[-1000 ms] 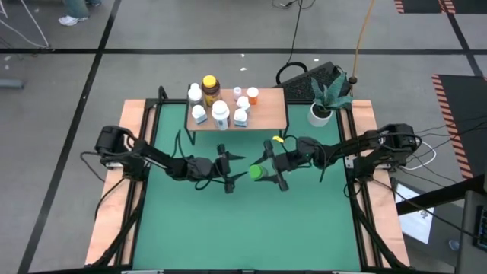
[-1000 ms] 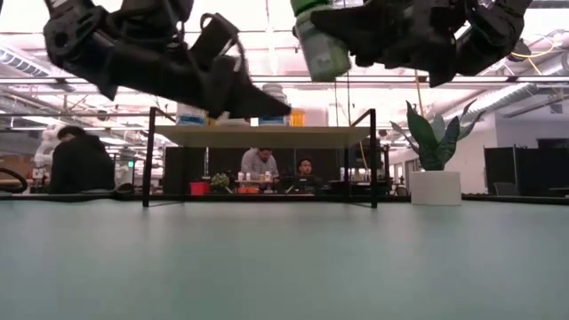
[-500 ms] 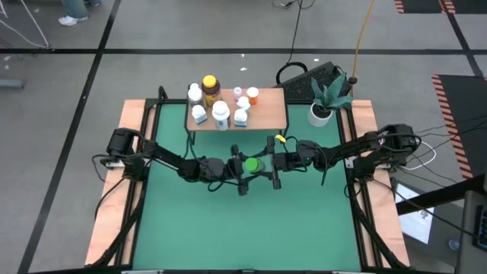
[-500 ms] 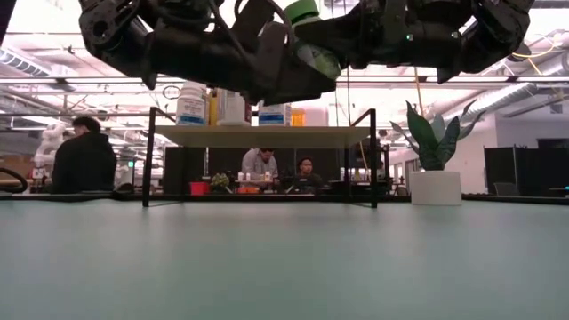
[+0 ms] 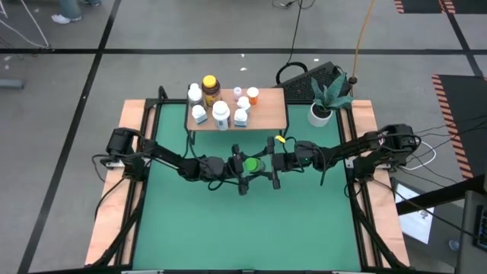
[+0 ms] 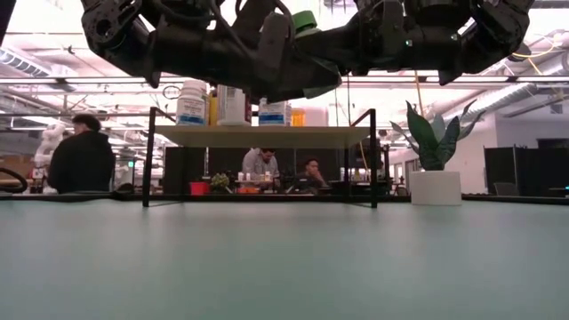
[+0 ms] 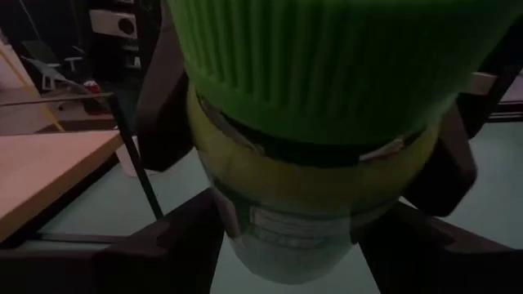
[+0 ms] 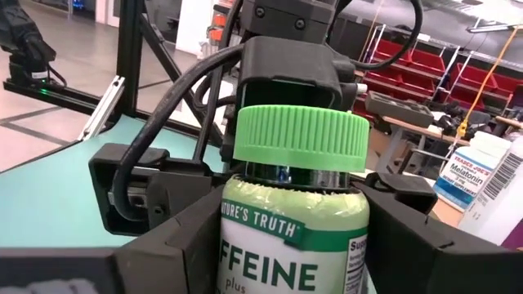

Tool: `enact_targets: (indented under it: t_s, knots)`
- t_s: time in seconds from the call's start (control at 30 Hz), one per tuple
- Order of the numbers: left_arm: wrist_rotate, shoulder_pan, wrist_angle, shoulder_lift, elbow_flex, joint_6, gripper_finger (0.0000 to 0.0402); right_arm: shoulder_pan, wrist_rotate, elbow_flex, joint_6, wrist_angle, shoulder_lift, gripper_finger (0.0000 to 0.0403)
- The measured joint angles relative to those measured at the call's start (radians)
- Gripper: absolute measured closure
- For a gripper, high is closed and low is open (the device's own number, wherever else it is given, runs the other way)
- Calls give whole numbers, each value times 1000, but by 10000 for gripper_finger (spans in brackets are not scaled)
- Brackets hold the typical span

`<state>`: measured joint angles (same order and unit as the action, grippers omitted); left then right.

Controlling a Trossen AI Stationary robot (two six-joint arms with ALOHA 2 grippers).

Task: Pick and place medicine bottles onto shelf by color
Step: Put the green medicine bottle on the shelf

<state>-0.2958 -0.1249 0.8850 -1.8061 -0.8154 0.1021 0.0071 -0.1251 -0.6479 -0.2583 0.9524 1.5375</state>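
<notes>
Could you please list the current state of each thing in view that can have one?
Green-capped medicine bottle: capped, held in the air between both grippers.
Right gripper: shut on the bottle's body.
Left gripper: fingers around the bottle's cap end.
Light wood-topped shelf: carrying several upright bottles, right part bare.
Amber bottle with yellow lid: upright, capped, on the shelf.

One green bottle (image 5: 250, 164) sits between two grippers, left (image 5: 238, 169) and right (image 5: 268, 165), eight bottles (image 5: 220, 114) stand on one shelf (image 5: 268, 116), one potted plant (image 5: 322, 106) stands beside it, and three people (image 6: 80, 164) show behind.
</notes>
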Motion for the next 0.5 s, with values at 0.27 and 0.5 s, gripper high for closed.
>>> enact_targets:
  t_s: [0.27,0.5]
  knots:
    - [3,0,-34,0,0,15,194,0,4,0,16,-25,0,158]
    - [36,3,-138,0,1,39,183,-45,-42,-1,215,-210,-73,88]
